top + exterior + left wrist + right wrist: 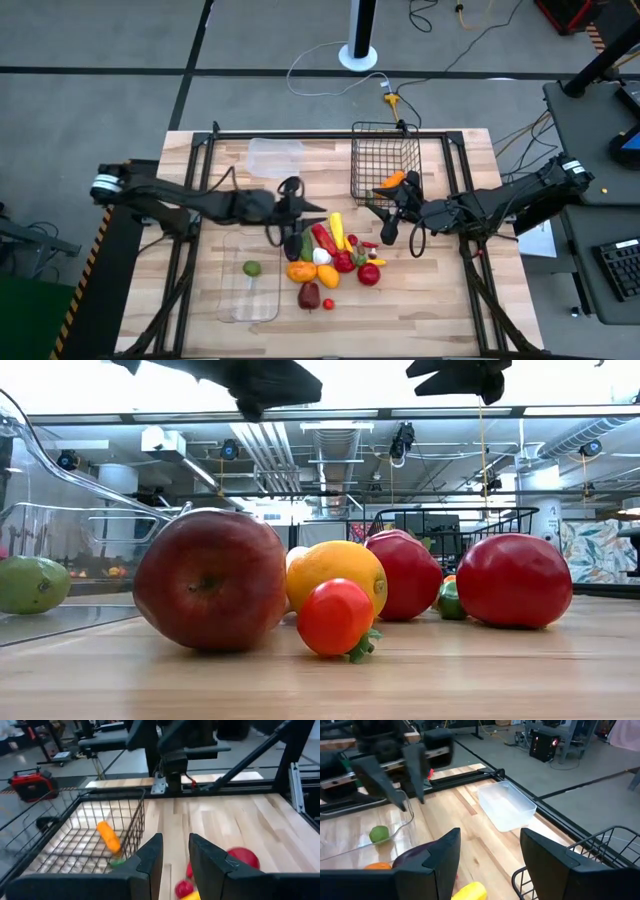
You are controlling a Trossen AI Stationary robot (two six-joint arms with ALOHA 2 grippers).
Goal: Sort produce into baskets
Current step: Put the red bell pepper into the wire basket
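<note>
The produce [325, 260] lies in a heap on the table's middle: yellow pepper [337, 228], red pepper [322, 238], white bulb [322, 256], dark eggplant [292, 245], tomatoes and an apple [210, 580]. A green fruit [252, 268] lies in the long clear tray [240, 305]. An orange carrot [108, 836] is inside the black wire basket [385, 160]. The clear tub [275, 155] stands at the far side. My left gripper [318, 211] hovers above the heap's far left, open by a narrow gap with nothing in it. My right gripper [385, 222] hovers open by the basket's near corner.
A dark metal frame [330, 133] runs along the table's far edge and sides. Bare wood lies near the front edge [400, 320] and right of the heap. The two grippers face each other above the heap, a short way apart.
</note>
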